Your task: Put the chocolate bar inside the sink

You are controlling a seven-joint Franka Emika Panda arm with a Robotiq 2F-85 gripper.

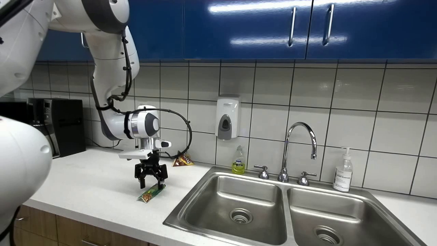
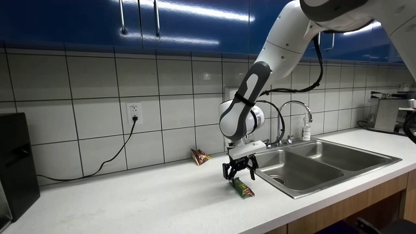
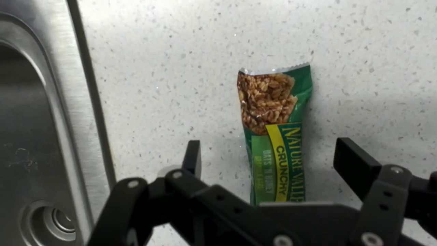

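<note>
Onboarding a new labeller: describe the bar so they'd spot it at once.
Find the steel sink, then the white counter to its left as you face the tiled wall. There, under the open gripper, lies the bar. It is green-wrapped with a yellow stripe reading CRUNCHY, unlike the red-brown and yellow packet back by the wall.
</note>
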